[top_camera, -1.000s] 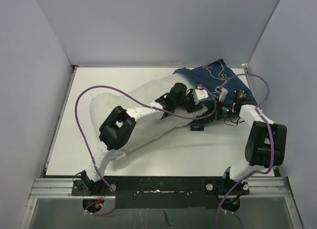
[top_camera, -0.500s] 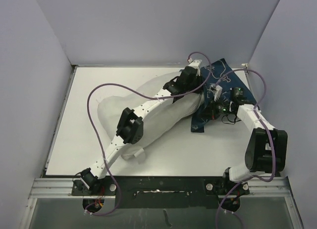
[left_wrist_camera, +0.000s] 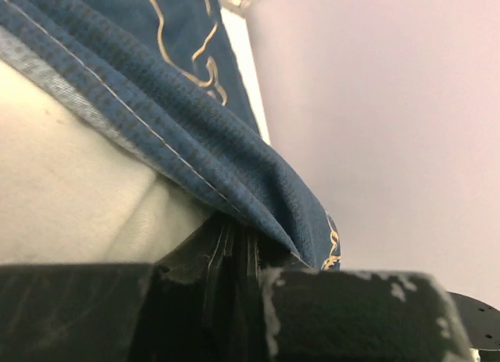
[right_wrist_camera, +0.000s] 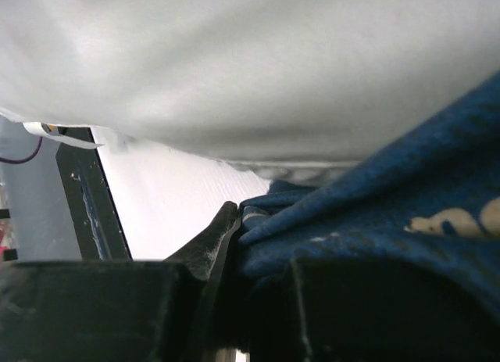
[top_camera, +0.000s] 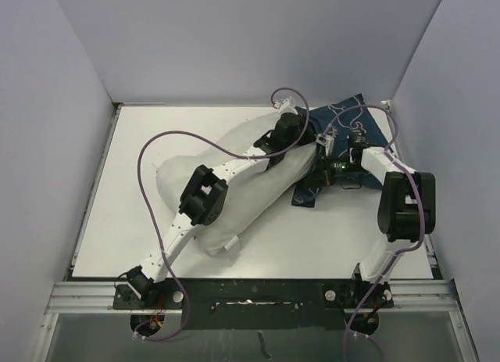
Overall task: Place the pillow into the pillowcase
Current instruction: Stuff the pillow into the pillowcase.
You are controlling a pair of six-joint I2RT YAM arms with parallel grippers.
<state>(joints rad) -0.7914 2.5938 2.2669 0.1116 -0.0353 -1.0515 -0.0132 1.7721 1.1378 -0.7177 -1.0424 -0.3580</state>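
The pillow point(top_camera: 176, 174) lies mid tabletop point(top_camera: 141, 135). Only its end at 2 o'clock seems tucked in the pillowcase point(top_camera: 308, 191). The left tool point(left_wrist_camera: 234, 245) and right tool point(right_wrist_camera: 234, 221) each pinch the blue edge. Most of the pillow is out.

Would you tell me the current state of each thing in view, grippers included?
pillow: lying flat, mostly uncovered.
pillowcase: crumpled at the pillow's far end, hem pinched.
left gripper: shut on the pillowcase hem.
right gripper: shut on the pillowcase edge.
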